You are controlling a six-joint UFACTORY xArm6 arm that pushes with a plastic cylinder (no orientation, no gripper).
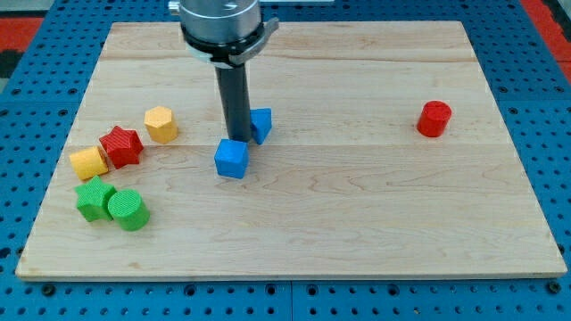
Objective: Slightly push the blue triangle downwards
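The bench (357,205) is a pale wooden board lying on a blue perforated surface (553,134), with a strip of red showing past its upper corners. My tip (237,139) comes down from the bench's top edge, left of centre; the arm's metal housing is cut off by the view's top. The tool here is only a straight dark rod, with nothing to open or close, and it holds nothing.

The rod's lower end meets the top of a blue cube (231,159), which hides the very end, so whether it touches that block or stands just behind it cannot be told. Just to the view's right of the rod, partly covered by it, is a second blue block (261,124); so little of it shows that its shape is hard to make out, though it is likely the blue triangle.

Near the bench's left edge lie a yellow hexagonal block (161,124), a red star (120,146), a yellow block (89,162) touching it, a green star-like block (93,198) and a green cylinder (128,209) beside that. A red cylinder (434,119) sits alone toward the right edge.
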